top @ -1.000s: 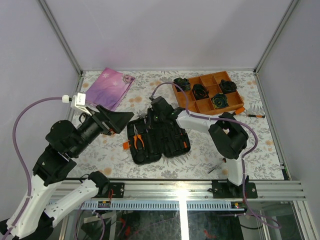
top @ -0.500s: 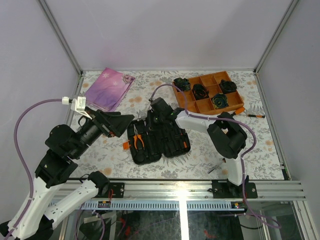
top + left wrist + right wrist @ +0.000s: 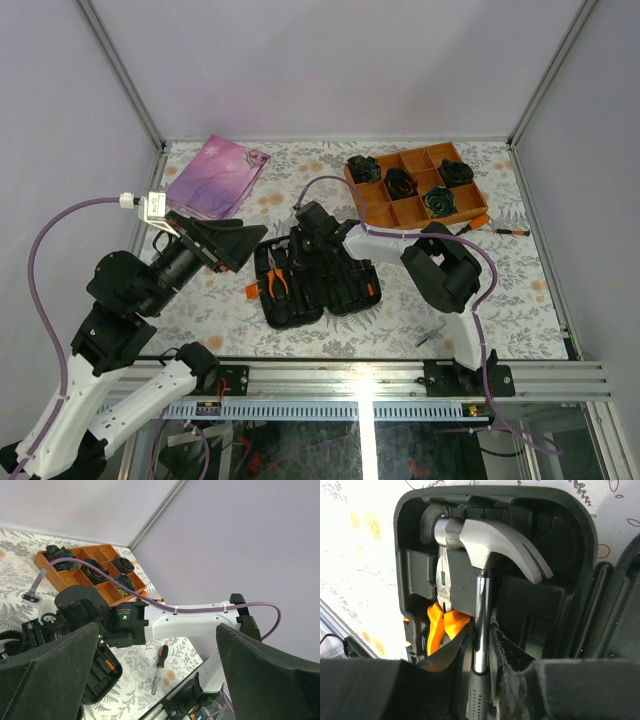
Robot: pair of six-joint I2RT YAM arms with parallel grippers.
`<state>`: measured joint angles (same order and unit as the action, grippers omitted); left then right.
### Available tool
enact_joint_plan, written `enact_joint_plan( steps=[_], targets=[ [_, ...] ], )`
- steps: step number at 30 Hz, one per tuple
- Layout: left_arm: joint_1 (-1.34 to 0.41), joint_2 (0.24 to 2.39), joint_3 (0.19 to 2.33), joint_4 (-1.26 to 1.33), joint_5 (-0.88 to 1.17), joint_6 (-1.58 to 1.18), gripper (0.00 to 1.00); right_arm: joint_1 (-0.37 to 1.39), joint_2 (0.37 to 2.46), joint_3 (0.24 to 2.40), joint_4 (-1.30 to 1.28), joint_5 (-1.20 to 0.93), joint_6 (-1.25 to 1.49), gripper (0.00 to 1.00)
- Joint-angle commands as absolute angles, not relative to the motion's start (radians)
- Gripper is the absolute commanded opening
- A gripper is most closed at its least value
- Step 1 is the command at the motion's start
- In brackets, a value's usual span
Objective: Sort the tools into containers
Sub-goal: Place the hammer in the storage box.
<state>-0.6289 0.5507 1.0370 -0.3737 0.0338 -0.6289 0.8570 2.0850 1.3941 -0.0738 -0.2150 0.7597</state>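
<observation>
My right gripper [image 3: 481, 650] is shut on the chrome shaft of a claw hammer [image 3: 490, 540], with the head held over the moulded slots of the open black tool case [image 3: 570, 530]. Pliers with orange handles [image 3: 442, 625] lie in the case just left of the shaft. From above, the right gripper [image 3: 303, 240] hangs over the case's [image 3: 315, 290] upper middle, beside the pliers [image 3: 275, 275]. My left gripper [image 3: 243, 245] stands wide open and holds nothing, just left of the case. A loose orange-and-black screwdriver [image 3: 161, 656] lies near the table's front edge.
An orange divided tray [image 3: 372, 195] with black rolled bundles sits at the back right. A thin driver [image 3: 500, 230] lies just right of the tray. A pink-purple pouch [image 3: 215, 175] lies at the back left. The right arm [image 3: 185, 622] stretches across in front of my left gripper [image 3: 157, 645].
The right arm has swung slightly left, carrying the hammer lower over the case. The left gripper has turned a little, still open.
</observation>
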Motion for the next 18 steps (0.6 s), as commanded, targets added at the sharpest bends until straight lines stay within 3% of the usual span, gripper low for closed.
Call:
enact_joint_plan(
  steps=[1,6,9,14,18],
  targets=[
    [-0.637,0.562,1.036,-0.272,0.081,-0.648,1.00,0.858,2.056,1.423,-0.034,-0.182,0.762,0.30],
    [-0.637,0.544,1.028,-0.294,0.041,-0.601,1.00,0.858,2.025,1.419,-0.049,-0.143,0.748,0.42],
    [-0.637,0.526,1.017,-0.288,0.035,-0.575,1.00,0.858,2.006,1.415,-0.064,-0.120,0.736,0.44],
    [-0.637,0.527,1.018,-0.281,0.058,-0.600,1.00,0.859,1.987,1.436,-0.114,-0.075,0.696,0.44],
    [-0.637,0.537,1.018,-0.246,0.111,-0.607,1.00,0.858,1.990,1.469,-0.165,-0.050,0.667,0.36]
  ],
)
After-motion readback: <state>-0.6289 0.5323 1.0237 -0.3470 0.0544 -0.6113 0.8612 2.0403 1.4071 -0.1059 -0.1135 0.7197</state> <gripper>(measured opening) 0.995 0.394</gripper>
